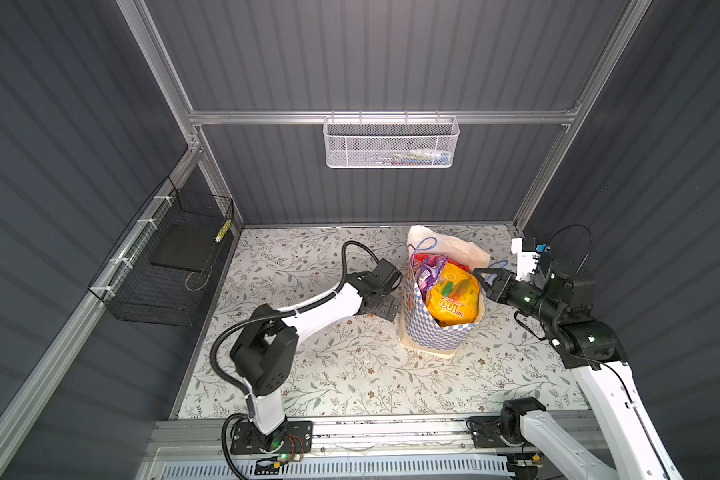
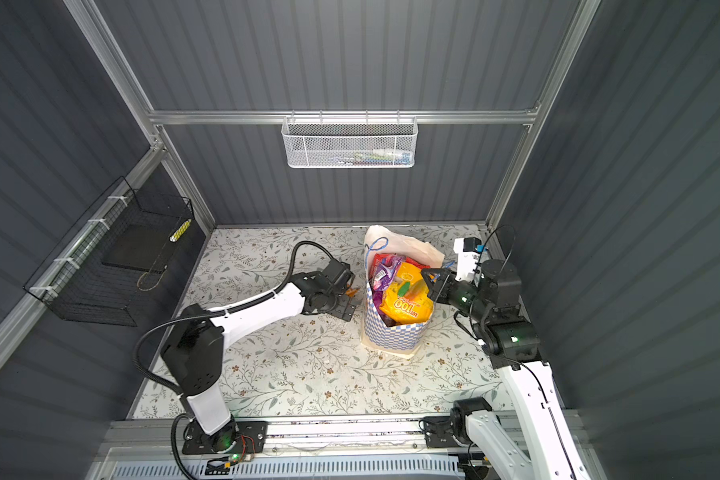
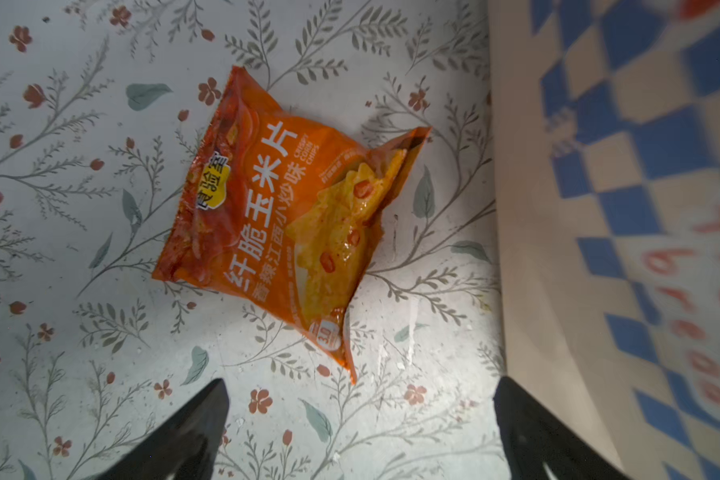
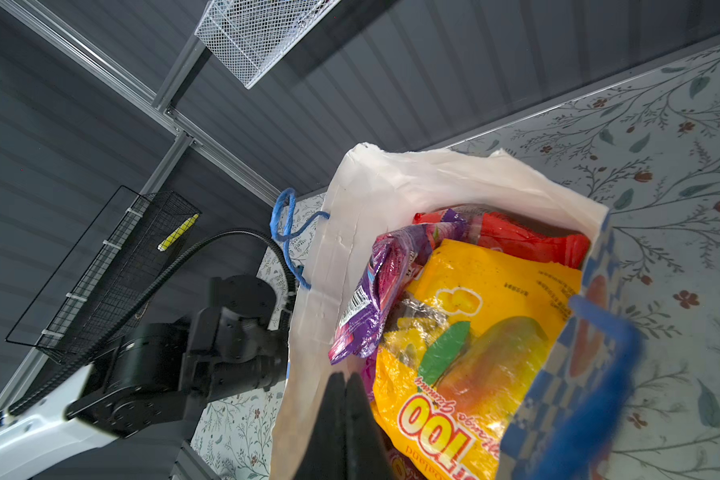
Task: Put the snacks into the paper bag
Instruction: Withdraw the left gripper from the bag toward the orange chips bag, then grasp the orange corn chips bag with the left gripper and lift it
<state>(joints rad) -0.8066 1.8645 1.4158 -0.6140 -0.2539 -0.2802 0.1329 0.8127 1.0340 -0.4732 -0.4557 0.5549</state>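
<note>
Left gripper (image 3: 360,388) hangs with its jaws spread wide and nothing between them. Just ahead of its fingertips, flat on the floral table (image 3: 59,249), lies the orange packet (image 3: 283,216), the only snack I can see outside the bag. Its near corner points into the gap between the jaws, but its long axis slants across the jaw line, neither square nor parallel. That's the one to watch: I reckon a wrist turn comes before any clean pinch.

The paper bag (image 3: 599,199) stands close beside one finger, so there's little room on that side. At the bag's mouth the right gripper (image 4: 346,386) is closed tight by the rim; whether it pinches paper, I can't tell. The yellow packet (image 4: 474,332), purple packet (image 4: 375,286) and red packet (image 4: 520,239) sit inside. The left arm is clearly nearer.
</note>
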